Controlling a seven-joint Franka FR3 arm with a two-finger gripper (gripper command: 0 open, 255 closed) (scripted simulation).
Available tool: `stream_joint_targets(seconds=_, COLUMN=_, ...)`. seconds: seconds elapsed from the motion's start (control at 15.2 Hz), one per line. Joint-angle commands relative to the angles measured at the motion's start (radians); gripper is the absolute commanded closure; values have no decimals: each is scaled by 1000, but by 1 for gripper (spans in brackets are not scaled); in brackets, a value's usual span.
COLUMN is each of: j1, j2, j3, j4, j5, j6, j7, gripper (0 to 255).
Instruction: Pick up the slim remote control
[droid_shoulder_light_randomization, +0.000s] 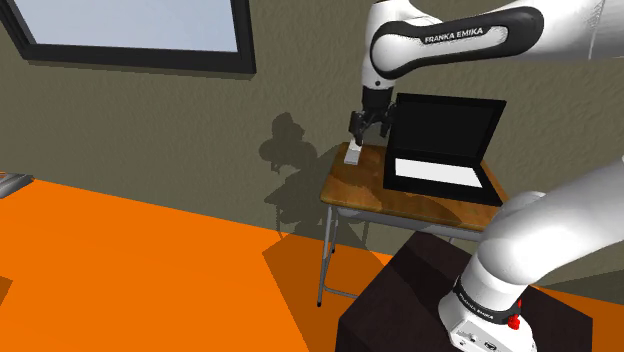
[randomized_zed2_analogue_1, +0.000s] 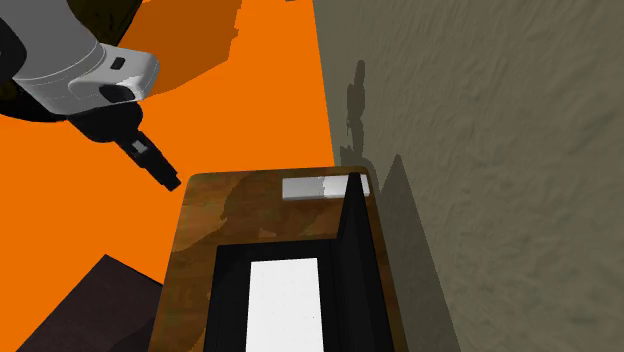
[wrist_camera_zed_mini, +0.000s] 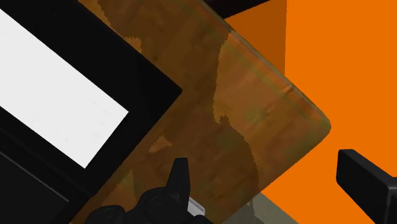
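White slim remote (randomized_zed2_analogue_1: 318, 187) at wooden table (randomized_zed2_analogue_1: 230, 205) corner beside open black laptop (droid_shoulder_light_randomization: 445, 150), tool (droid_shoulder_light_randomization: 368, 134) spread apart above.

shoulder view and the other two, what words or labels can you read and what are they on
"FRANKA EMIKA": dark letters on the white arm, in the shoulder view.
Too small to read: light marks on the dark band near the arm's base.
No text to be seen on the laptop or on the remote.
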Motion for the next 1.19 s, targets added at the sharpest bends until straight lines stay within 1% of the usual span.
stream_joint_targets(seconds=0.0, j1=-17, j2=66, j3=-11, j4=25, j5=-2, j6=39, j7=23, gripper=0)
stream_joint_targets(seconds=0.53, j1=-76, j2=348, j3=-62, j4=187, j5=8, j6=151, j7=101, gripper=0)
stream_joint_targets(seconds=1.12, j1=-139, j2=660, j3=-126, j4=432, j5=58, j6=206, j7=164, gripper=0)
